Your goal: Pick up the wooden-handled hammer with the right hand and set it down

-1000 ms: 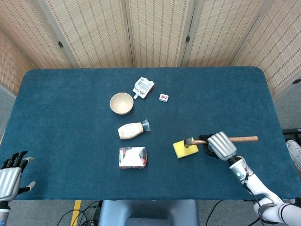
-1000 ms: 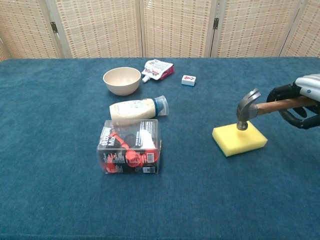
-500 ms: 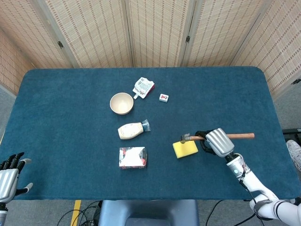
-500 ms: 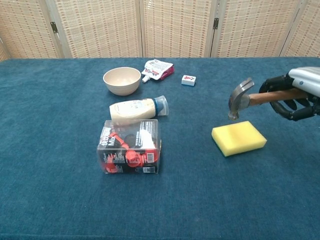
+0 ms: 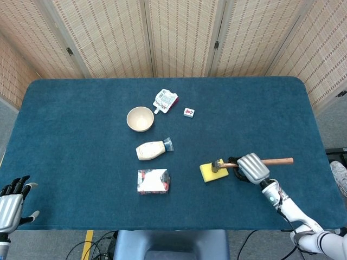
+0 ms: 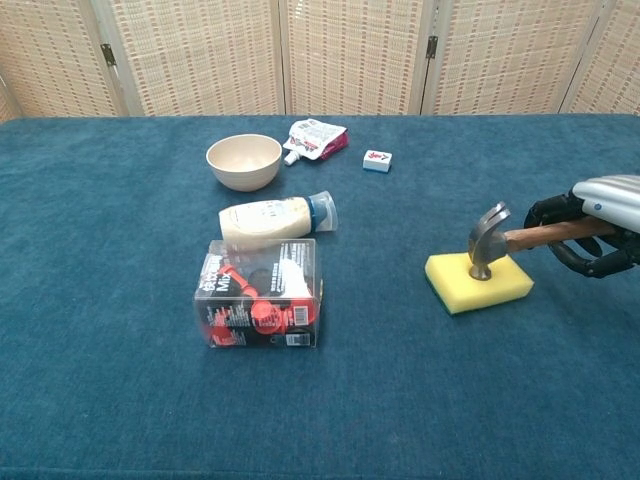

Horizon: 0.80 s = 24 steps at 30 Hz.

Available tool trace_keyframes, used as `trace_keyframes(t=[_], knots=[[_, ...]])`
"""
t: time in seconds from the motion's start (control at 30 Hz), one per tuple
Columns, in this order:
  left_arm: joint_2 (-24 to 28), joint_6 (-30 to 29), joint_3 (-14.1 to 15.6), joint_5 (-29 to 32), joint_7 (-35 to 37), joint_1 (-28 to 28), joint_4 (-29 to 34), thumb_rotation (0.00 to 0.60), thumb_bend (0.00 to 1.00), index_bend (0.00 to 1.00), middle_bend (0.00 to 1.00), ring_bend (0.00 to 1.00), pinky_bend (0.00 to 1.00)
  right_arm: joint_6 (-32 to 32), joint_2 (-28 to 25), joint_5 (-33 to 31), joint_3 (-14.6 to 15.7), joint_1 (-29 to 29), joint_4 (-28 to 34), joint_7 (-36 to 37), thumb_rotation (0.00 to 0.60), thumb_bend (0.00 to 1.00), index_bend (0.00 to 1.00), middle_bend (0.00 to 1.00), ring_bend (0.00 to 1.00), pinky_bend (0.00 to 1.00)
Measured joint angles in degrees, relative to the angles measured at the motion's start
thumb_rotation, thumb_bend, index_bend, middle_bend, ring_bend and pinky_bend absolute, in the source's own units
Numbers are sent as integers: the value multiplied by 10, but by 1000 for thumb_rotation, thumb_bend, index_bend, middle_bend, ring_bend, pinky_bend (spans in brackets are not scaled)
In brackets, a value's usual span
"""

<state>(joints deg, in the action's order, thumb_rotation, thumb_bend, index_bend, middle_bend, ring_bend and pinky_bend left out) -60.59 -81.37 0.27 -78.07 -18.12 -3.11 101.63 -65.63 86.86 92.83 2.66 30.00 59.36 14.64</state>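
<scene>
My right hand (image 5: 251, 168) (image 6: 596, 225) grips the wooden handle of the hammer (image 5: 274, 161) (image 6: 535, 235) near its head. The handle lies roughly level and sticks out to the right past the hand. The dark metal hammer head (image 6: 485, 240) (image 5: 217, 164) presses down on the top of a yellow sponge (image 5: 210, 173) (image 6: 478, 281) on the blue table. My left hand (image 5: 12, 201) hangs off the table's front left corner with fingers spread and nothing in it; the chest view does not show it.
A cream bowl (image 5: 140, 118) (image 6: 244, 161), a lying mayonnaise bottle (image 5: 152, 150) (image 6: 275, 220), a clear box with red contents (image 5: 153, 181) (image 6: 258, 294), a white-red pouch (image 5: 165, 100) (image 6: 316, 138) and a small tile (image 5: 188, 112) (image 6: 377, 160) lie left and behind the sponge.
The right hand raised the hammer head off the sponge half a second ago, then brought it back down onto the sponge. The left hand stayed put.
</scene>
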Motion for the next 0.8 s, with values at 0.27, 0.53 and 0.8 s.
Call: trace_keyframes(t=[0.27,0.53,0.8], knots=[[0,-1,-1,-2,2,-1,1,600,201,296,134,116,216,-46,6,-15,-36,-1,-3,27,600,762,897,920,804,832],[-4,2,-1,-9,-1,-5,3,600,201,296,134,117,217,-6,54,-70,-83,23,-53,58,600,697,866,821,733,824],[0,-2,-2,-4,-1,-2,5,600,201,296,134,116,217,83,118,-90,-97,69,-160,120,600,503,255,305,237,338]])
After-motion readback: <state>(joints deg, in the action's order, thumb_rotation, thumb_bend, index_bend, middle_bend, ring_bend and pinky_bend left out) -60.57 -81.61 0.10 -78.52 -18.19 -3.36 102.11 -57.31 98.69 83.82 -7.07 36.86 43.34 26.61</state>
